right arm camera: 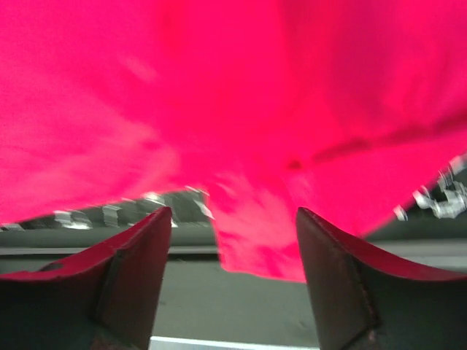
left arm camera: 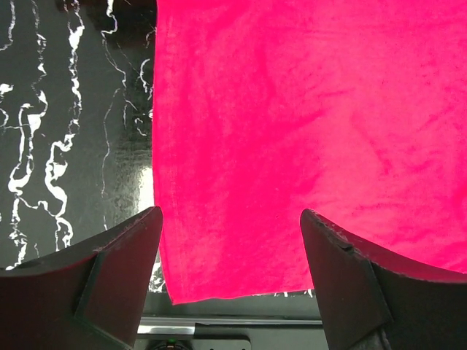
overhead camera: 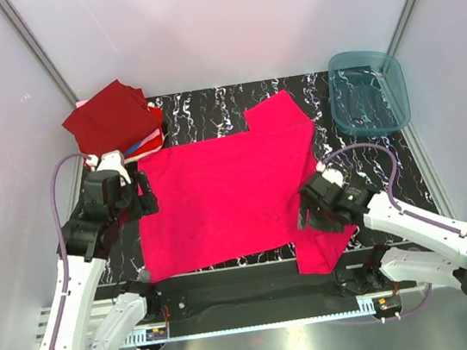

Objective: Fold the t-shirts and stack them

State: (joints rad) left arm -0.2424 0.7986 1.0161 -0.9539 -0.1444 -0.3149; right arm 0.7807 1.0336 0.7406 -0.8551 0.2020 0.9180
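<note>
Left fingers [left arm camera: 117, 284] spread wide, right fingers [right arm camera: 343, 284] too

The pink t-shirt [left arm camera: 306, 146] lies flat, filling most of the frame. Black marbled table [left arm camera: 73, 146] shows left of its straight side edge. The left gripper [left arm camera: 230, 219] hovers over the shirt's left side with its fingers spread wide and nothing between them.

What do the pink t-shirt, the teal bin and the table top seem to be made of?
Pink t-shirt: soft matte cloth, perhaps cotton knit; it lies limp with faint wrinkles.
Teal bin: translucent glossy plastic; the table pattern shows through.
Table top: black, white-veined, glossy; perhaps marble-look laminate.
</note>
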